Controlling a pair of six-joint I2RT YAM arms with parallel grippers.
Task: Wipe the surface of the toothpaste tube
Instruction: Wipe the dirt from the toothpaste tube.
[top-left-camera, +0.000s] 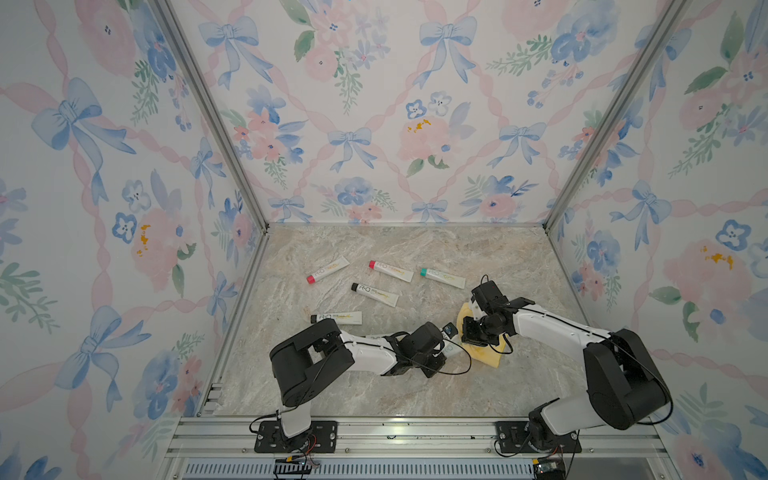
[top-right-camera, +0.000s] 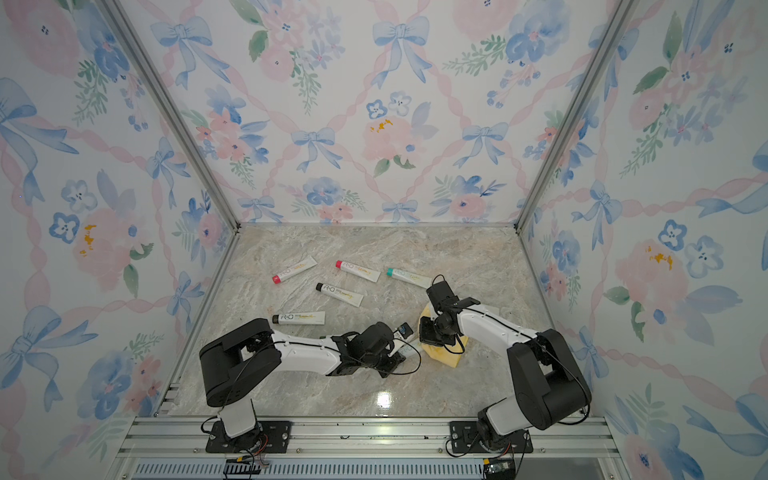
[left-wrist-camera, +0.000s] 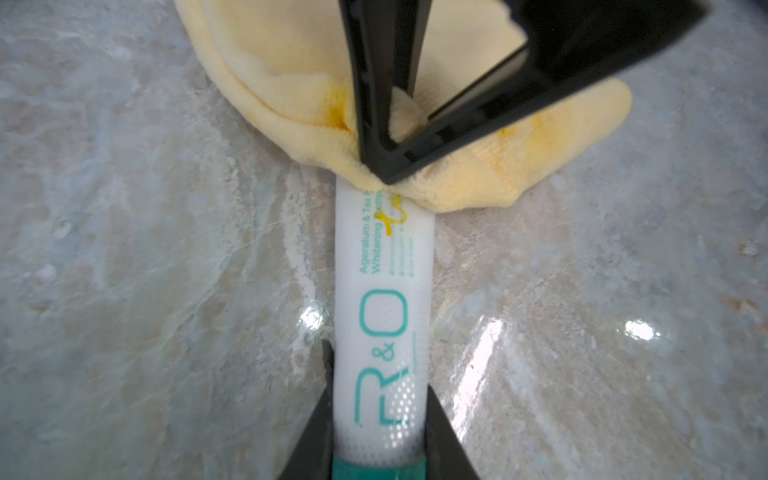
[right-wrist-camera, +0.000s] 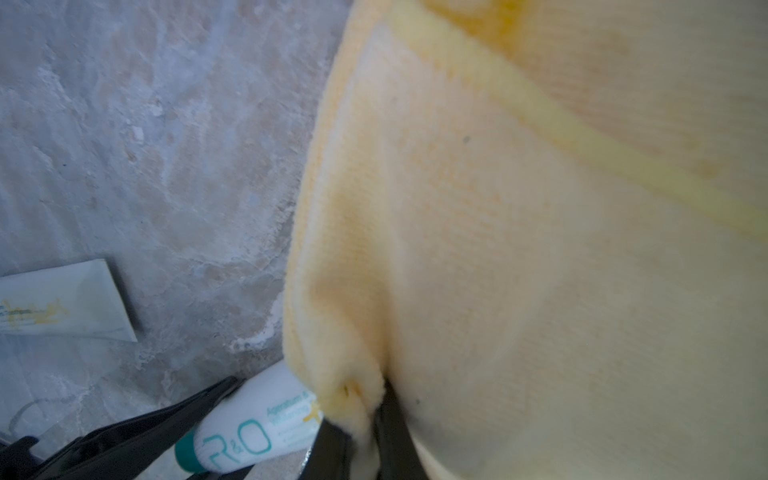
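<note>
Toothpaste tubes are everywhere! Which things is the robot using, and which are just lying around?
In use: white teal-capped toothpaste tube in left gripper; soft yellow cloth in right gripper.
Lying about: two pink-capped white tubes; two black-capped tubes; second teal-capped tube.

toothpaste tube (left-wrist-camera: 384, 299) far end: hidden under cloth (left-wrist-camera: 286, 95) | teal cap (left-wrist-camera: 376, 469): cut by left wrist view's edge | both top views: tube mostly behind left gripper (top-left-camera: 449, 348) | small print: blurred
</note>
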